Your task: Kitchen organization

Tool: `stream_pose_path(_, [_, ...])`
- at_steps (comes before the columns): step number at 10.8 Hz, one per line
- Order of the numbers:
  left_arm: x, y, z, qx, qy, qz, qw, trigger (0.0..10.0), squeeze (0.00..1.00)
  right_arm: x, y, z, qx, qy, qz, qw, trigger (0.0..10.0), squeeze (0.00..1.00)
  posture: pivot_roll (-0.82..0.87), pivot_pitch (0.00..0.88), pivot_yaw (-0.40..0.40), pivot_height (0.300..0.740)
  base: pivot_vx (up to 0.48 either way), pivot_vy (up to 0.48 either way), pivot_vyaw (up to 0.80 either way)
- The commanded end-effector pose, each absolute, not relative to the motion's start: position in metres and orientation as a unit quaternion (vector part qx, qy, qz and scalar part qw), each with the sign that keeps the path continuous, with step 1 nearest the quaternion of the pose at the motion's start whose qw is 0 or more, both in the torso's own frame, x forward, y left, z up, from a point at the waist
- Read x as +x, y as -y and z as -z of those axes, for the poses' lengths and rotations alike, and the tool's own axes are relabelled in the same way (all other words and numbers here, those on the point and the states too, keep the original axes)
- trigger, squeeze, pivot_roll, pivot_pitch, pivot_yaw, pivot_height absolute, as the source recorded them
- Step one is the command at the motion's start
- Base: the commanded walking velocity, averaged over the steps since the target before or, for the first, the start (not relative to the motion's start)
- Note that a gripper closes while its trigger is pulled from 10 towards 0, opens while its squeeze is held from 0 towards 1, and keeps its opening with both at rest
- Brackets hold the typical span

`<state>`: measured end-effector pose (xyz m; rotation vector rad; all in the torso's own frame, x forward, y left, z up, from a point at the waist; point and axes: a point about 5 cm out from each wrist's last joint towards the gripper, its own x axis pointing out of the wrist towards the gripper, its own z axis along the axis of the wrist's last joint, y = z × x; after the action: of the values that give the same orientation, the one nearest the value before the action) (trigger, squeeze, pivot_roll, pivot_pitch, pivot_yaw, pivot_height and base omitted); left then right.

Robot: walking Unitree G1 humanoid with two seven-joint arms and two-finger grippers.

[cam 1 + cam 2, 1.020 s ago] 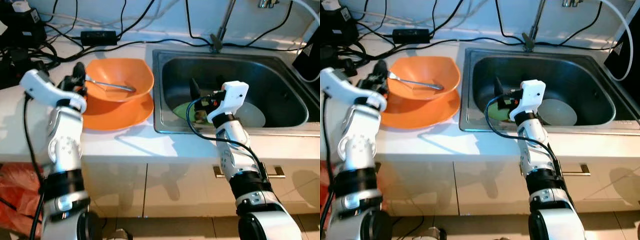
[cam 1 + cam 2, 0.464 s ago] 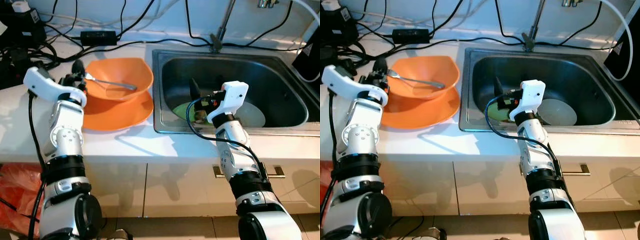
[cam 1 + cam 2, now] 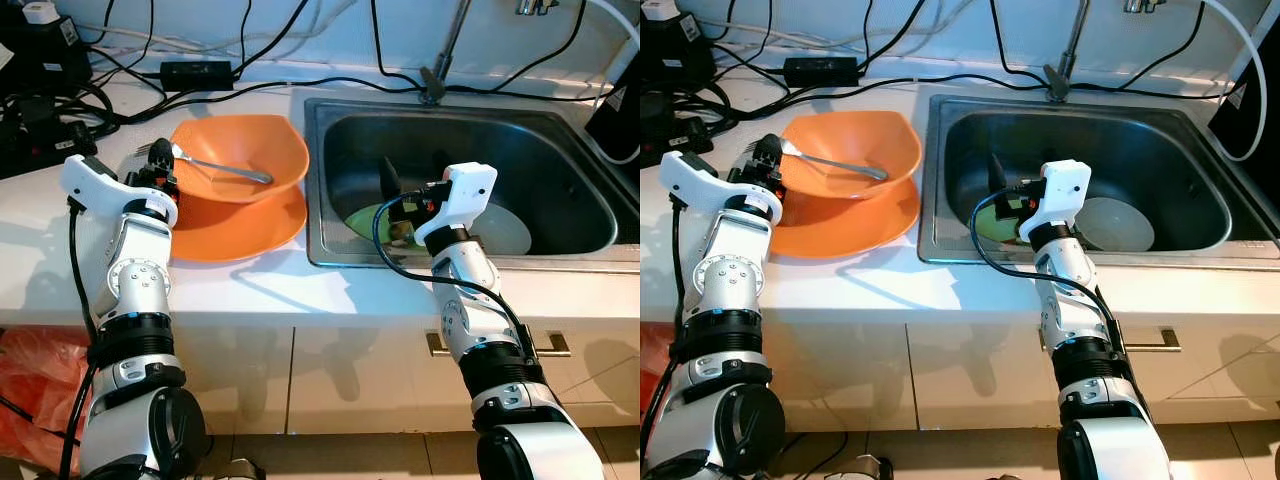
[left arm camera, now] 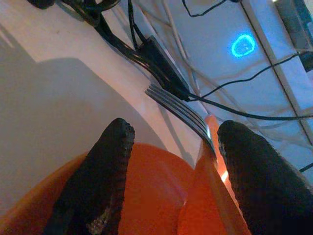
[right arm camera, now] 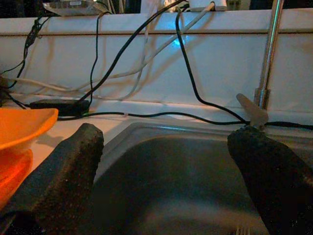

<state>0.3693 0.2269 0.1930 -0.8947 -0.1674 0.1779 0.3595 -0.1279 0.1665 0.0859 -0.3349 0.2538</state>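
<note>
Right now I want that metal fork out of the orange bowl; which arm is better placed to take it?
Left. The left claw hangs open at the orange bowl rim, beside the metal fork; the right claw is over the steel sink.

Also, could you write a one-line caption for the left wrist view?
Open left hand over the orange plastic bowl, silver metal fork resting on its rim.

My right arm covers part of the green plate (image 3: 365, 218) in the sink (image 3: 330, 125), something small beside it I can't identify, faucet (image 3: 447, 45) cut off at the top edge, fork (image 4: 180, 110) handle hidden behind the orange bowl (image 4: 215, 205) rim in my left wrist view
</note>
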Motion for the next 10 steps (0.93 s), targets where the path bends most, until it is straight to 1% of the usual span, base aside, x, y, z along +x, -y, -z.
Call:
stream_pose_path(1, [0.373, -0.226, -0.203, -0.431, 0.096, -0.077, 0.894, 10.0, 0.00, 0.359, 0.130, -0.166, 0.040, 0.164, -0.126, 0.978, 10.0, 0.00, 0.05, 0.059, -0.055, 0.740, 0.000, 0.000, 0.00])
stream_pose_path(2, [0.373, -0.233, -0.207, -0.431, 0.118, -0.082, 0.891, 10.0, 0.00, 0.359, 0.130, -0.165, 0.040, 0.163, -0.127, 0.978, 10.0, 0.00, 0.05, 0.059, -0.055, 0.740, 0.000, 0.000, 0.00])
stream_pose_path(4, [0.375, -0.238, -0.211, -0.441, 0.132, -0.083, 0.884, 10.0, 0.00, 0.359, 0.130, -0.165, 0.040, 0.162, -0.127, 0.978, 10.0, 0.00, 0.05, 0.060, -0.057, 0.740, 0.000, 0.000, 0.00])
stream_pose_path(6, [0.380, -0.234, -0.211, -0.445, 0.128, -0.074, 0.883, 10.0, 0.00, 0.359, 0.131, -0.165, 0.038, 0.162, -0.127, 0.978, 10.0, 0.00, 0.05, 0.058, -0.059, 0.740, 0.000, 0.000, 0.00])
stream_pose_path(7, [0.380, -0.232, -0.211, -0.445, 0.128, -0.073, 0.883, 4.7, 0.00, 0.359, 0.131, -0.165, 0.038, 0.162, -0.127, 0.978, 10.0, 0.00, 0.05, 0.058, -0.060, 0.740, 0.000, 0.000, 0.00])
stream_pose_path(8, [0.381, -0.231, -0.210, -0.448, 0.130, -0.070, 0.882, 0.0, 0.00, 0.359, 0.131, -0.165, 0.037, 0.162, -0.127, 0.978, 10.0, 0.00, 0.05, 0.059, -0.061, 0.740, 0.000, 0.000, 0.00])
stream_pose_path(10, [0.380, -0.233, -0.211, -0.449, 0.134, -0.069, 0.881, 0.0, 0.00, 0.359, 0.130, -0.165, 0.037, 0.161, -0.129, 0.978, 10.0, 0.00, 0.05, 0.061, -0.063, 0.740, 0.000, 0.000, 0.00])
